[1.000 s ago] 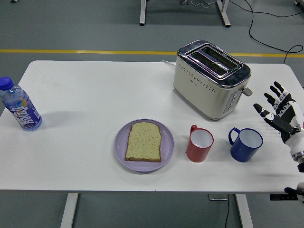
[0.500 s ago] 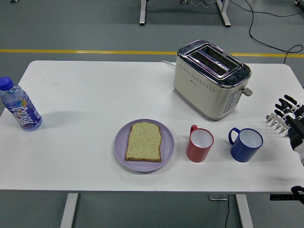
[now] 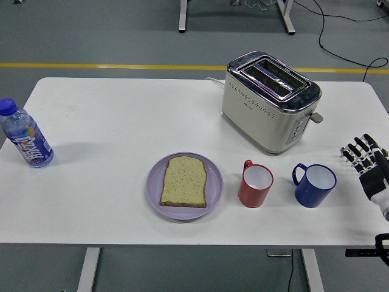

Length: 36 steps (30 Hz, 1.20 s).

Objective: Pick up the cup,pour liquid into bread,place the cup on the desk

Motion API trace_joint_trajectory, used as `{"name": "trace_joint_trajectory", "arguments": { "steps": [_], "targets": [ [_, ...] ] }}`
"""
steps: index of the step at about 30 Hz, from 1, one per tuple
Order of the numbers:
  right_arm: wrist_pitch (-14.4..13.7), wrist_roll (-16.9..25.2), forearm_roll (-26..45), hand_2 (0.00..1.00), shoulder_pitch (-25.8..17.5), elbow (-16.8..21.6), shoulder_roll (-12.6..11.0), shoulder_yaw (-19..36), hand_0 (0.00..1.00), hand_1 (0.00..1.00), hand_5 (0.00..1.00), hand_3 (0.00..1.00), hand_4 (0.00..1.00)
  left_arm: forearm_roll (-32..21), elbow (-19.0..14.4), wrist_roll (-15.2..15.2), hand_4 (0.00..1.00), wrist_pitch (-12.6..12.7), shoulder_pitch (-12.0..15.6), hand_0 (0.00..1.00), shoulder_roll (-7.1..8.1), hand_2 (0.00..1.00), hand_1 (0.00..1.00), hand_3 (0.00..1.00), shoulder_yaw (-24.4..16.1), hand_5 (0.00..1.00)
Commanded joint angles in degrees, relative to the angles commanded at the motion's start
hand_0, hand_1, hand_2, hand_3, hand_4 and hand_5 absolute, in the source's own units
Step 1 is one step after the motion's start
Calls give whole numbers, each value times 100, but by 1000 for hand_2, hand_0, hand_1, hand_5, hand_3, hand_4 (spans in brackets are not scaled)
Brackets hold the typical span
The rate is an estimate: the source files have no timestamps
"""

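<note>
A blue cup (image 3: 315, 185) stands upright on the white table (image 3: 109, 121), its handle pointing left. Just left of it is a red cup (image 3: 256, 185) with a white inside. A slice of bread (image 3: 184, 180) lies flat on a lilac plate (image 3: 155, 194) left of the red cup. My right hand (image 3: 363, 159) hovers at the table's right edge, a short gap right of the blue cup, its fingers spread and holding nothing. The left arm does not show.
A cream and chrome toaster (image 3: 271, 100) stands behind the cups. A plastic bottle (image 3: 24, 135) with a blue cap and label stands at the table's far left. Grey floor with a yellow line lies beyond the table.
My right hand has dropped lower and drawn back toward the right edge, turning from a sideways spread to fingers pointing up. The cups, plate and toaster have not moved.
</note>
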Motion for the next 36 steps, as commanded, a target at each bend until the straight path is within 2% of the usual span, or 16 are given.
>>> {"name": "trace_joint_trajectory", "arguments": {
  "steps": [3, 4, 9, 18, 36],
  "targets": [
    [56, -152, 114, 629, -3, -49, 33, 151, 685, 576, 180, 583, 602, 50, -2, 15, 396, 7, 5, 690, -1, 773, 756, 611, -29, 998],
    [62, -163, 120, 595, -3, -55, 36, 165, 665, 541, 126, 578, 566, 56, -2, 16, 396, 7, 5, 690, -1, 773, 756, 611, -32, 998],
    [234, -360, 242, 595, -15, -145, 42, 325, 665, 541, 126, 578, 566, 157, -2, 42, 396, 18, 17, 690, -7, 773, 756, 611, -101, 998],
    [403, -397, 466, 585, 16, -286, 54, 292, 642, 517, 141, 575, 585, 230, 6, 50, 396, 20, 31, 690, -13, 773, 756, 611, -161, 998],
    [382, -382, 516, 589, 65, -301, 73, 339, 632, 516, 111, 575, 580, 80, 15, 16, 396, -2, 23, 690, -8, 773, 756, 611, -66, 998]
  ]
}}
